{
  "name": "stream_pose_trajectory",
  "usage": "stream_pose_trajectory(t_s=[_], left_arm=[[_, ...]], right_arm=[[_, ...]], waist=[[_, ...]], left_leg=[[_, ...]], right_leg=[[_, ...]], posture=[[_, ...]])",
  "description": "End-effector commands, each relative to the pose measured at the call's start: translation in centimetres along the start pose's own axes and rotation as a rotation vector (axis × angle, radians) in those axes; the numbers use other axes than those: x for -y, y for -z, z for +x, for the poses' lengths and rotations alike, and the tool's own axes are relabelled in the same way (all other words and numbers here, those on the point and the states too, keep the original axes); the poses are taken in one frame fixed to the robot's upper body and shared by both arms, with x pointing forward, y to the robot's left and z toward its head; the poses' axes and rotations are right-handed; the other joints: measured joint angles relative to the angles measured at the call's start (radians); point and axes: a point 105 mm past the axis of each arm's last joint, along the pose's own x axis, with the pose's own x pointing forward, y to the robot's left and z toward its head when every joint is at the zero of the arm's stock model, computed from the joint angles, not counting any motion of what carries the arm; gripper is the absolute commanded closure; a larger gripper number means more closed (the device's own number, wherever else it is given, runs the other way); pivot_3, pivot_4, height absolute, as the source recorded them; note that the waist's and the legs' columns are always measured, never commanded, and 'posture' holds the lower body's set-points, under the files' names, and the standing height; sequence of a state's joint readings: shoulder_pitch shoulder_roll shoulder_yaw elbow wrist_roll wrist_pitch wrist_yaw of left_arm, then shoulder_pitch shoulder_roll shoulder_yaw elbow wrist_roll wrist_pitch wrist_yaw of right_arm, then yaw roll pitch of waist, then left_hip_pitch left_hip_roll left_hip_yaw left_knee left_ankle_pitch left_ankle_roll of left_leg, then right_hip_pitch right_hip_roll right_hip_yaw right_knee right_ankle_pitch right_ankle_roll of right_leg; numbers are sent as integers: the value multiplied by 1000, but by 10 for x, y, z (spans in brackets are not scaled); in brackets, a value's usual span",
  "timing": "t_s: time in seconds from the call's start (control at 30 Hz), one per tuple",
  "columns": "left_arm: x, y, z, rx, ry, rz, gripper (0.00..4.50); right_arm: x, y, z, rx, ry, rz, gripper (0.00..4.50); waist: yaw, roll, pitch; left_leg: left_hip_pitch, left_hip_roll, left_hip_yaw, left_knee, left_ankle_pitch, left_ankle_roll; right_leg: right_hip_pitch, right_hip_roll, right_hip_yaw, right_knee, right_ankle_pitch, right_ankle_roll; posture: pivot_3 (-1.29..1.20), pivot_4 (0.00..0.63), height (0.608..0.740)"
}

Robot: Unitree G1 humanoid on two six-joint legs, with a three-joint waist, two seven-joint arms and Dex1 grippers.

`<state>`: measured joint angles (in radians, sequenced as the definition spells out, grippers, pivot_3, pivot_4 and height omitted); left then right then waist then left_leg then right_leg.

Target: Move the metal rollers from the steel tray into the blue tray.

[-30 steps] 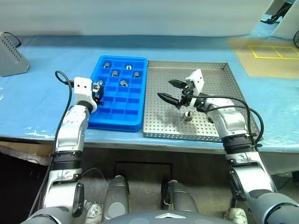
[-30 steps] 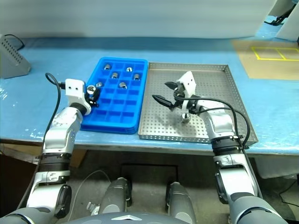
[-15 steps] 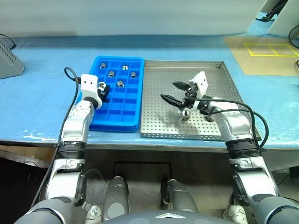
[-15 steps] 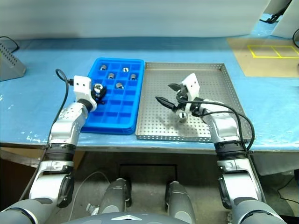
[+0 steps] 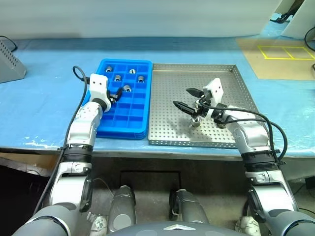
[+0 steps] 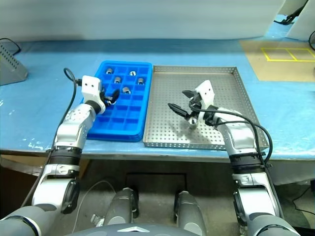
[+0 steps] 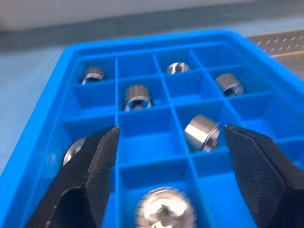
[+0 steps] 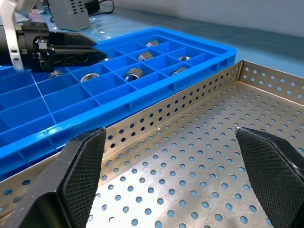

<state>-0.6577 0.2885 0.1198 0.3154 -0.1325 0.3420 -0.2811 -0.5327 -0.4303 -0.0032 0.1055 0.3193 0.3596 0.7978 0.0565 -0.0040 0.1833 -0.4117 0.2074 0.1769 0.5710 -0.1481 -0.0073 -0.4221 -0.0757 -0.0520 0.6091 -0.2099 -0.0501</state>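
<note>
The blue tray (image 5: pixel 123 129) lies left of the steel tray (image 5: pixel 236 81). Several metal rollers (image 5: pixel 126 88) sit in the blue tray's far cells. My left gripper (image 5: pixel 114 93) hangs open over the tray's left middle cells. In the left wrist view a blurred roller (image 7: pixel 164 211) lies low between its spread fingers (image 7: pixel 90 166), apart from both. One roller (image 5: pixel 196 121) stands on the steel tray's perforated floor. My right gripper (image 5: pixel 186 98) is open just above and behind it, holding nothing.
A grey box (image 5: pixel 7 54) stands at the table's far left. A brown board with yellow lines (image 5: pixel 280 54) lies at the back right. The steel tray's raised rim (image 8: pixel 190 97) runs between the two trays. The table's front edge is close below both trays.
My left gripper, shut on a roller before, has moved further over the blue tray and opened, letting the roller go. The right gripper has stayed open and nearly still.
</note>
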Motion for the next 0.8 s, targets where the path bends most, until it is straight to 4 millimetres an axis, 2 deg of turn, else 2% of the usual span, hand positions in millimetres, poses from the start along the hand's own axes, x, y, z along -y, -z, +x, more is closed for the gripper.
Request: stream_pose_trajectory(t_s=[0.03, 0.17, 0.27, 0.3, 0.37, 0.47, 0.67, 0.8], left_arm=[[31, -36, 8, 126, 152, 39, 731], [67, -36, 16, 136, 316, 2, 731], [101, -34, 18, 137, 490, -12, 731], [107, -33, 19, 136, 522, -11, 731], [118, -28, 20, 122, 578, -1, 731], [149, -18, 14, 89, 746, 12, 731], [182, -2, 9, 27, 891, 43, 731], [191, 4, 12, -9, 909, 60, 731]], right_arm=[[6, -18, -11, 55, 46, -38, 0], [8, -19, -22, 58, 99, -42, 0], [14, -20, -38, 48, 174, -56, 0], [15, -20, -41, 45, 189, -57, 0], [16, -18, -48, 36, 219, -59, 0], [17, -16, -64, 24, 280, -57, 0], [18, -13, -86, 2, 365, -60, 0], [15, -12, -96, -4, 399, -58, 0]], waist=[[-4, 0, 0], [-18, 0, 0], [-32, 0, 0], [-39, 0, 0], [-53, 0, 0], [-74, 0, 0], [-108, 1, 0], [-132, 1, -1]], left_leg=[[0, 0, 0, 0, 0, 0], [0, 0, 1, 0, 0, 1], [0, -1, 1, 0, 0, 1], [1, -1, 1, 0, 0, 1], [1, -1, 1, 0, 0, 1], [1, -2, 2, 0, 0, 1], [1, -2, 2, 0, -1, 1], [1, -2, 3, 1, -1, 2]], right_leg=[[0, 0, 0, 0, 0, 0], [1, -1, 2, -1, 0, 0], [1, 0, 2, -1, 0, 0], [1, 0, 2, -1, 0, 0], [1, 0, 3, -1, 0, 0], [1, 1, 3, -1, 0, 0], [1, 1, 3, -3, 0, 0], [1, 1, 3, -3, 0, 1]], posture=[[-243, 150, 740], [-326, 150, 740], [-377, 150, 740], [-416, 150, 740], [-456, 150, 740], [-513, 150, 740], [-591, 150, 740], [-646, 150, 740]])
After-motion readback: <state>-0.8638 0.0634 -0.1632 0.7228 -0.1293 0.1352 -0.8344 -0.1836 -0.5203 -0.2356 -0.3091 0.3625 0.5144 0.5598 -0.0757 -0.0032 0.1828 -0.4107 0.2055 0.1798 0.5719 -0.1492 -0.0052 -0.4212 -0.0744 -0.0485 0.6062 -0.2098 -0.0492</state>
